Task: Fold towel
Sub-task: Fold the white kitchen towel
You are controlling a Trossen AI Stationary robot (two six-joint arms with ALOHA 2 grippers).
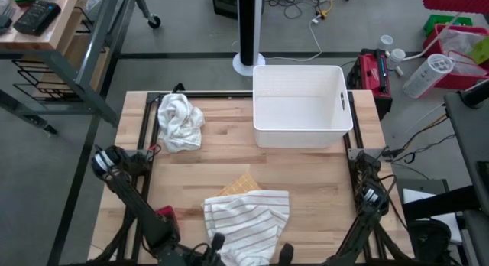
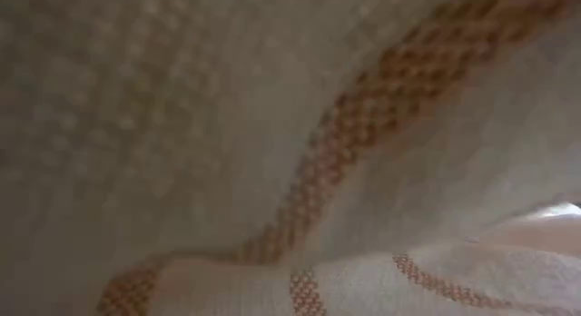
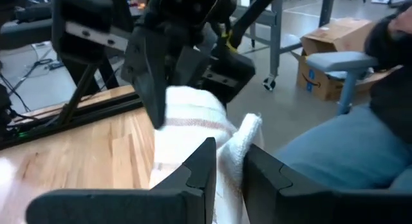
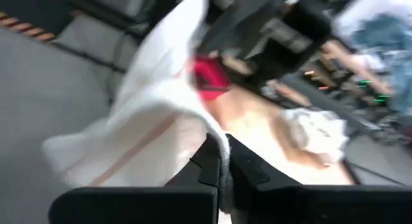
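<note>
a striped towel (image 1: 248, 220) lies bunched at the near edge of the wooden table (image 1: 306, 174), its orange stripes running roughly from left to right, with a tan corner poking out at its far-left. both grippers meet at its near hem: the right gripper (image 4: 222, 163) is clamped tight on a fold of the cloth, while the left gripper (image 3: 228, 166) has its fingers only slightly parted with towel fabric between them. the low view is filled entirely by the towel's weave. open board stretches between the towel and a white bin (image 1: 302, 105) at the far side; a crumpled white cloth (image 1: 179, 122) sits far-left. beyond the table's edge a cardboard box (image 3: 328, 56) carries a printed logo, too small to read.
</note>
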